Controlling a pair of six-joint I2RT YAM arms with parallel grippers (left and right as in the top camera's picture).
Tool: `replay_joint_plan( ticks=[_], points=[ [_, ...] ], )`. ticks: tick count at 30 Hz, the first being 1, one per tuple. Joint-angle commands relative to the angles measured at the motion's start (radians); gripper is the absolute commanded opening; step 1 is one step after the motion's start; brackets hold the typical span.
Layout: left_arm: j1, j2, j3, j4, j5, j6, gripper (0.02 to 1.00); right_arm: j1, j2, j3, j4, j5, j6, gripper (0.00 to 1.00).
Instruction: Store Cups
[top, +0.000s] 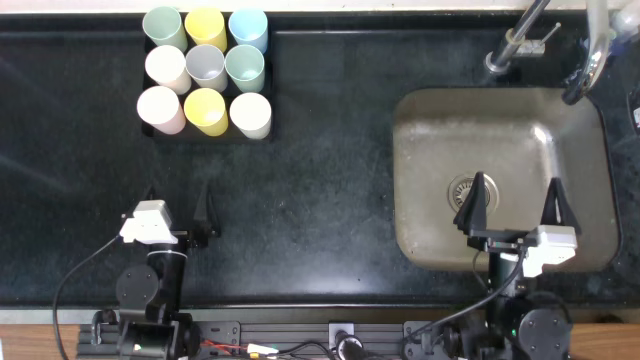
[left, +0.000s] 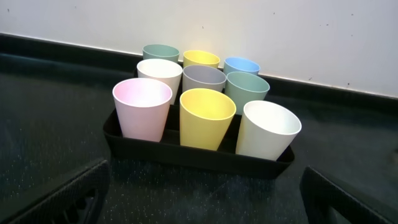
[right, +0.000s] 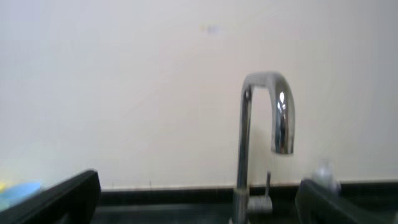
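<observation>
Nine cups (top: 206, 66) stand open side up in a black tray (left: 199, 160). They make three rows of three and are packed close together. The tray sits on the dark tabletop (top: 330, 180) at the far left, close to the pale wall (left: 292, 31).

In the row by the wall are the back green cup (left: 160, 52), the back yellow cup (left: 201, 59) and the blue cup (left: 241, 65). In the middle row are the cream cup (left: 160, 73), the grey cup (left: 204, 81) and the middle green cup (left: 247, 88). In the row closest to the arms are the pink cup (left: 142, 107), the front yellow cup (left: 207, 116) and the white cup (left: 267, 129). The white cup seems to lean a little toward the tray's corner.

The left gripper (top: 178, 190) is well above the tabletop. It is on the near side of the tray, well apart from it, and it faces the cups. Its jaws are wide apart and hold nothing.

A steel sink (top: 420, 130) is set in the tabletop on the right side. A shiny curved tap (right: 244, 137) stands behind the sink, by the wall. The right gripper (top: 516, 180) is over the near part of the sink, close to the drain (top: 463, 186), and it faces the tap. Its jaws are wide apart too and hold nothing.

The two grippers are far from each other, one on each side of the tabletop.
</observation>
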Motion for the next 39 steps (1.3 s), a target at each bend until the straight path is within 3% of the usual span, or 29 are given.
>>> replay_joint_plan(
  ticks=[1, 12, 18, 23, 30, 39],
  points=[
    [0.008, -0.010, -0.001, -0.004, 0.002, 0.019, 1.000, -0.006, 0.015, -0.062, 0.142, -0.034, -0.022, 0.998],
    [0.008, -0.010, -0.001, -0.004, 0.002, 0.019, 1.000, -0.006, 0.015, -0.288, 0.354, -0.080, -0.026, 0.998],
    [0.008, -0.010, -0.001, -0.004, 0.002, 0.019, 1.000, -0.006, 0.015, -0.285, 0.152, -0.161, -0.021, 0.998],
    [0.008, -0.010, -0.001, -0.004, 0.002, 0.019, 1.000, -0.006, 0.015, -0.285, -0.043, -0.167, -0.021, 0.998],
    [0.008, -0.010, -0.001, -0.004, 0.002, 0.019, 1.000, -0.006, 0.017, -0.285, -0.045, -0.177, 0.123, 0.998],
    [0.008, -0.010, -0.001, -0.004, 0.002, 0.019, 0.998, -0.006, 0.017, -0.285, -0.045, -0.173, 0.121, 0.993]
  ],
)
